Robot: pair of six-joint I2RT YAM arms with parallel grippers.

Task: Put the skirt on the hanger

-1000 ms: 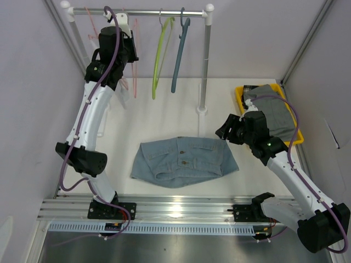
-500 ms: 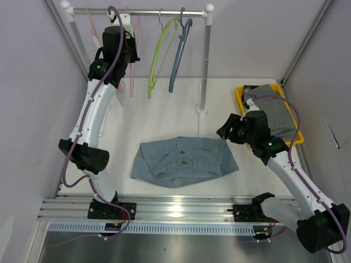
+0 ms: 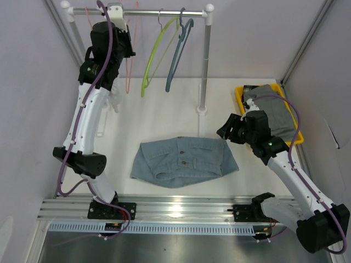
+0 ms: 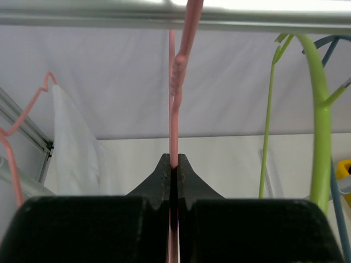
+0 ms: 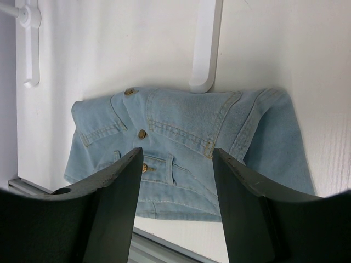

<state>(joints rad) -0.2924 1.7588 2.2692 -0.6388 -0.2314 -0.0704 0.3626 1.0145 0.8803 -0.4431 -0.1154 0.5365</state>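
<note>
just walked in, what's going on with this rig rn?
Left pincer is shut on the pink hanger, which hangs on the rail at the back, beside a green hanger and a blue hanger. Right pincer is open and empty, hovering by the denim skirt, which lies flat on the table. The skirt is not yet on any hanger.

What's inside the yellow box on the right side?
A grey cloth fills the yellow box. The right arm covers its near corner, and anything beneath the cloth is hidden.
</note>
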